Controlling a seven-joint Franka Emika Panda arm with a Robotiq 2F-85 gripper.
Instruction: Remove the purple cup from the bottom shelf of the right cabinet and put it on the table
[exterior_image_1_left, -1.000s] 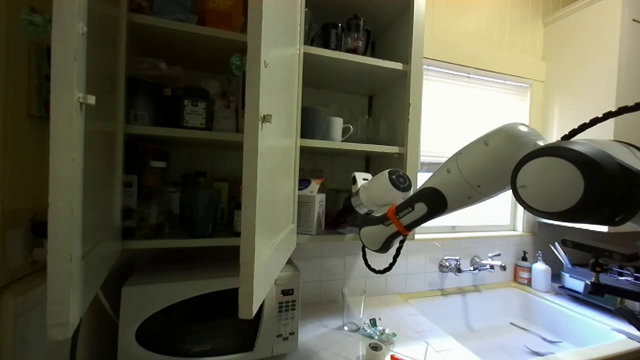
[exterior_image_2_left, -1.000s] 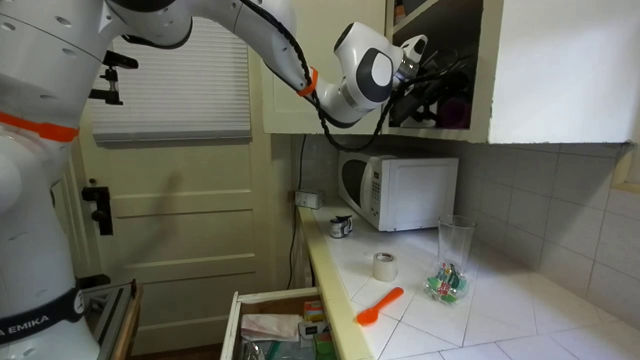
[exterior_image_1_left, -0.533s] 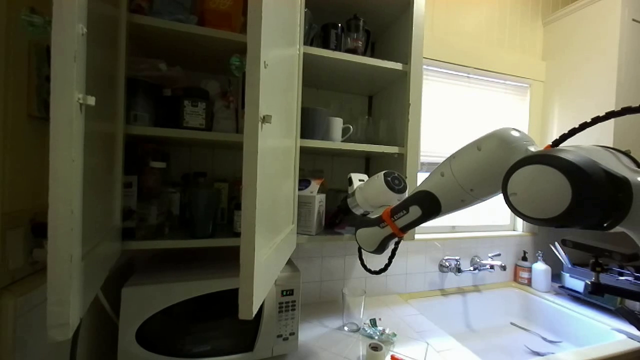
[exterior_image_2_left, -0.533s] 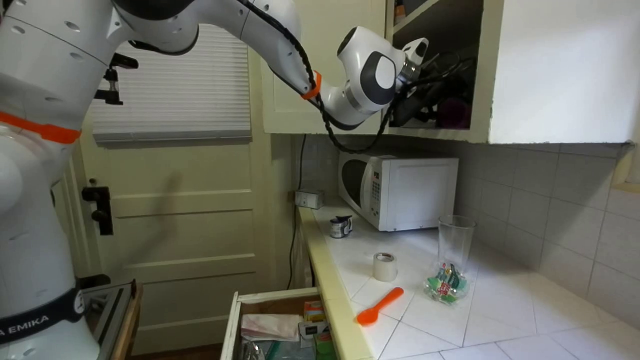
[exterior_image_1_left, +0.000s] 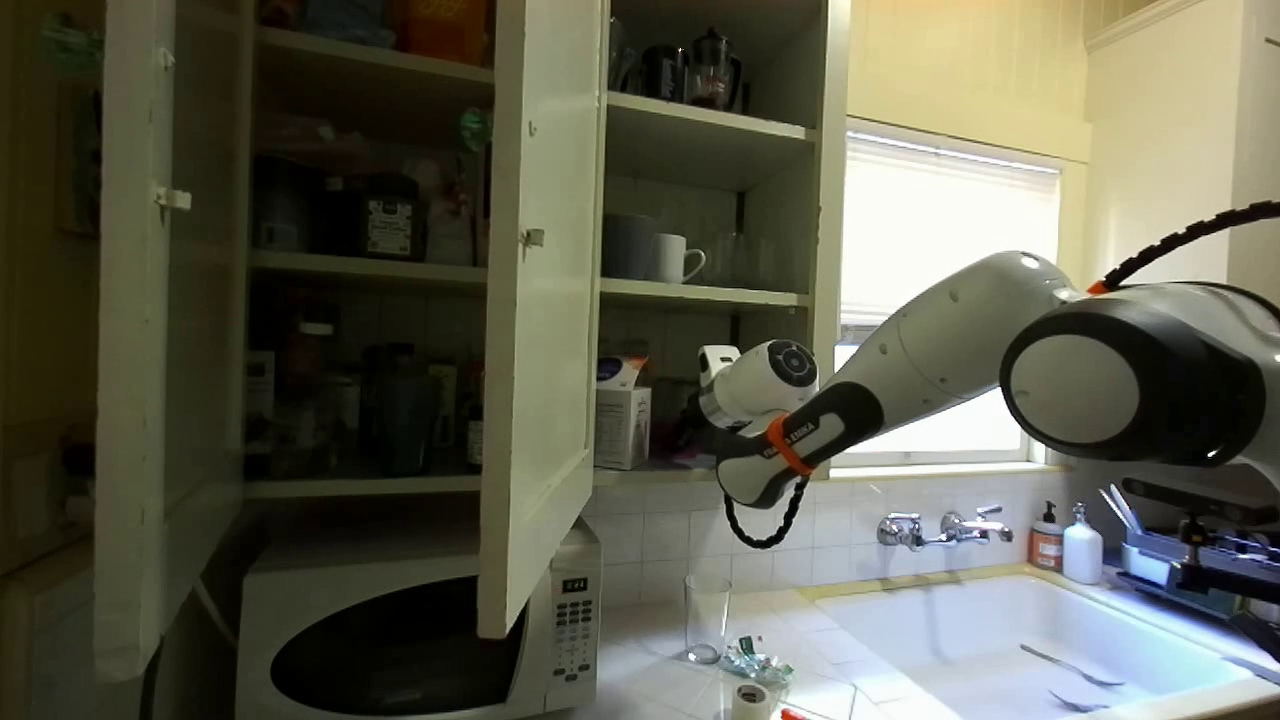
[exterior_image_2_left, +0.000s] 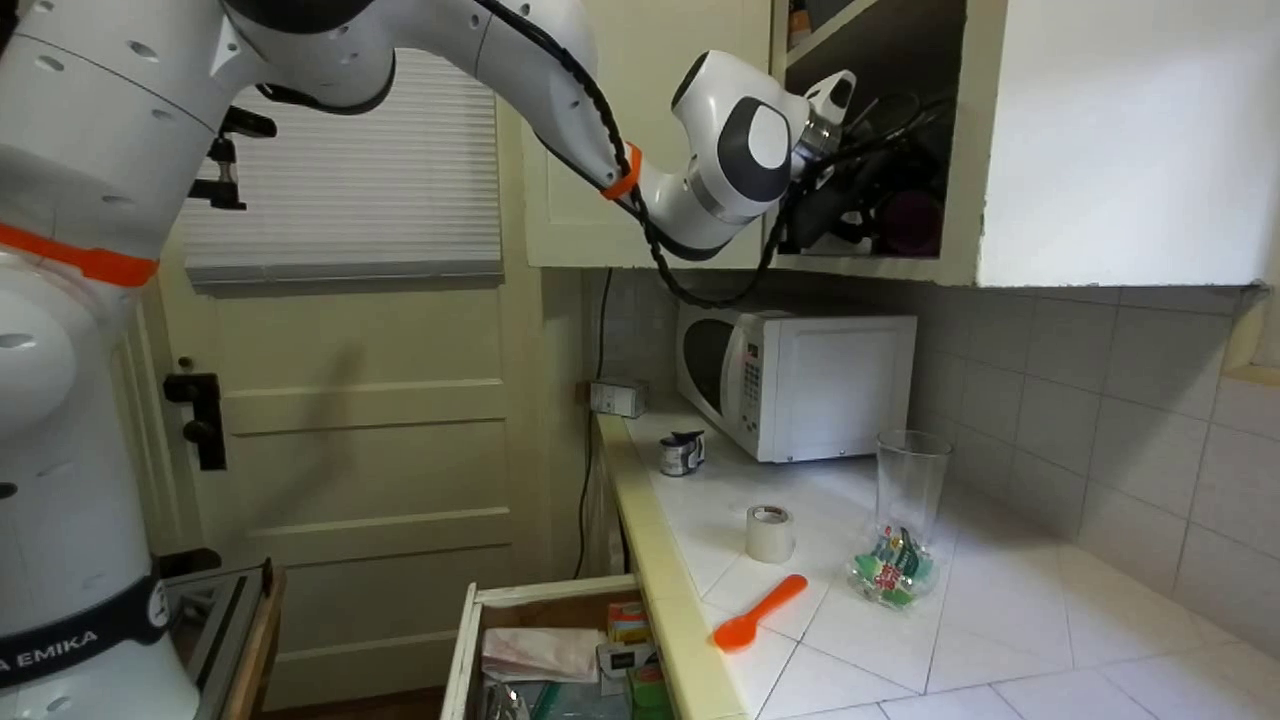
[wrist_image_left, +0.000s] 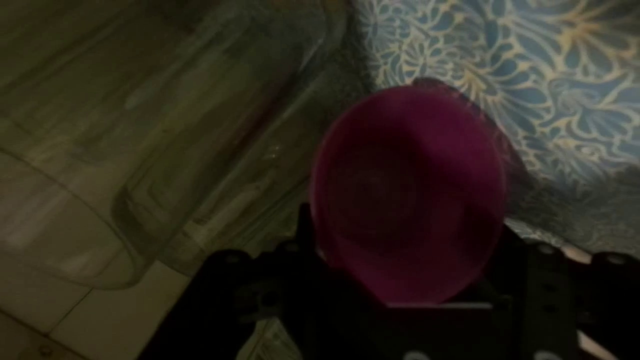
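The purple cup (wrist_image_left: 410, 195) fills the middle of the dark wrist view, its mouth facing the camera. My gripper (wrist_image_left: 405, 235) is shut on it, one black finger against each side of the cup. An exterior view shows the cup (exterior_image_2_left: 910, 222) dimly inside the right cabinet (exterior_image_1_left: 832, 250), low by the bottom shelf (exterior_image_1_left: 645, 477); whether it touches that board I cannot tell. From outside, the gripper's fingers are lost in shadow and behind the arm. Below lies the table (exterior_image_2_left: 1010, 640), a pale tiled countertop.
Clear glasses (wrist_image_left: 225, 125) stand close on the cup's left, and a blue patterned surface (wrist_image_left: 525, 75) is on its right. A white box (exterior_image_1_left: 622, 425) shares the shelf. The countertop holds a tall glass (exterior_image_2_left: 912, 480), candy bag (exterior_image_2_left: 893, 570), tape roll (exterior_image_2_left: 769, 534) and orange spoon (exterior_image_2_left: 760, 612).
The arm has shifted slightly within the last second, the hand staying inside the cabinet. The jaws have closed on the cup, which looks nearly unmoved.
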